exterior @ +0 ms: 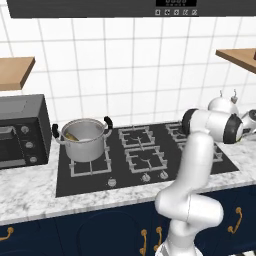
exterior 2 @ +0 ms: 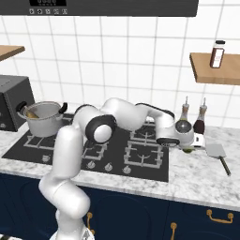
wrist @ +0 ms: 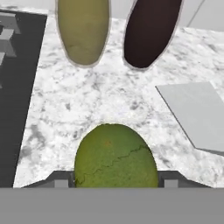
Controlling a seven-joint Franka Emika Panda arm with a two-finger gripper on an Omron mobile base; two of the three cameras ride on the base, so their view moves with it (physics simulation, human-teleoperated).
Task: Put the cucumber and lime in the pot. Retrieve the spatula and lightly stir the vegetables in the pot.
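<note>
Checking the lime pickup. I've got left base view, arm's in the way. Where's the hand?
Observer: In the right base view the hand is low over the counter, right of the stove.
Operator: Lime between the fingers?
Observer: Yes. The hand view has the lime between the finger tips. I can't tell if they touch it.
Operator: Spatula?
Observer: The spatula lies flat on the counter, just right of the hand.

The pot (exterior: 84,138) sits on the stove's (exterior: 145,157) rear left burner, right of the toaster oven (exterior: 22,131); the lime (wrist: 114,157) lies on the surface (wrist: 109,100) right of the stove, before two bottles (exterior 2: 185,114), left of the spatula (exterior 2: 216,151)
</note>
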